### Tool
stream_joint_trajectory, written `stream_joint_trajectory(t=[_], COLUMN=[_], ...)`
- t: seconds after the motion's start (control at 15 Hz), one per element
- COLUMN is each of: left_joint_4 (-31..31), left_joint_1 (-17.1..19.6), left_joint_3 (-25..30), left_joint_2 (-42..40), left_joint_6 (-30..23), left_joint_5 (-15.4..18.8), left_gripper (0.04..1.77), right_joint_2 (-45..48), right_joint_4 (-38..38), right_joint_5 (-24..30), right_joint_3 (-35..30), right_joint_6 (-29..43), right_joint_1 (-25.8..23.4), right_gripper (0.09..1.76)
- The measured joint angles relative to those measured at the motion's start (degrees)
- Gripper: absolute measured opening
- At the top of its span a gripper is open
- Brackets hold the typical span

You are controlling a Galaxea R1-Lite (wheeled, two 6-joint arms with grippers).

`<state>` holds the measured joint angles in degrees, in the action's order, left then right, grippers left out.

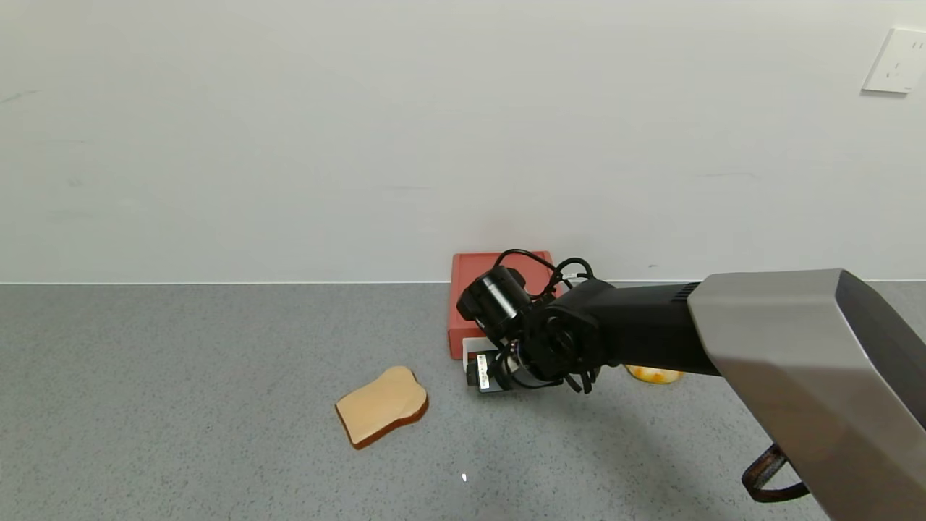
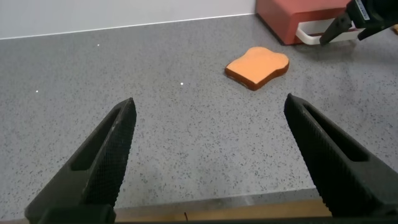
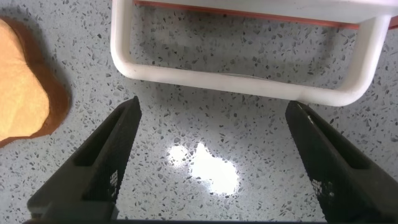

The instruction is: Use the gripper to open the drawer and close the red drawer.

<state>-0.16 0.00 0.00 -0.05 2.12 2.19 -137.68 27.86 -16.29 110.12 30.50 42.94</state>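
The salmon-red drawer [image 1: 470,289] stands against the wall, its white loop handle [image 3: 236,84] facing the table front. My right gripper [image 1: 475,374] hovers low just in front of that handle. In the right wrist view it [image 3: 214,107] is open and empty, with its tips just short of the handle bar and not touching it. In the left wrist view the drawer [image 2: 286,15] and handle [image 2: 309,35] show far off, with the tray pushed in as far as I can see. My left gripper [image 2: 210,102] is open and empty, raised near the table's front edge, out of the head view.
A bread slice [image 1: 382,414] lies on the grey speckled table, left of the right gripper; it also shows in the wrist views [image 2: 258,65] [image 3: 22,87]. A yellow object [image 1: 653,374] is partly hidden behind the right arm. The wall runs right behind the drawer.
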Motion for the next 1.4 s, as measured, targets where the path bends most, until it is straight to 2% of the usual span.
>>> stream_joint_trajectory(t=[0.33, 0.53, 0.67, 1.0, 1.4], left_joint_4=[0.0, 0.0, 0.0, 0.0, 0.0], left_joint_1=[0.0, 0.0, 0.0, 0.0, 0.0], left_joint_3=[0.0, 0.0, 0.0, 0.0, 0.0], left_joint_2=[0.0, 0.0, 0.0, 0.0, 0.0], left_joint_6=[0.0, 0.1, 0.1, 0.2, 0.2], left_joint_5=[0.0, 0.0, 0.0, 0.0, 0.0], left_gripper=[1.72, 1.72, 1.72, 1.72, 1.72], right_joint_2=[3.0, 8.9, 14.9, 32.8, 55.7], right_joint_4=[0.1, -1.0, -4.2, -9.3, -14.7], right_joint_5=[0.3, 3.2, 6.2, 12.3, 17.8], right_joint_3=[-2.3, -7.2, -12.3, -25.7, -40.3], right_joint_6=[-3.2, -8.4, -13.8, -24.9, -32.2], right_joint_1=[0.1, -0.3, -1.4, -7.3, -16.8], right_gripper=[1.71, 1.71, 1.71, 1.71, 1.71])
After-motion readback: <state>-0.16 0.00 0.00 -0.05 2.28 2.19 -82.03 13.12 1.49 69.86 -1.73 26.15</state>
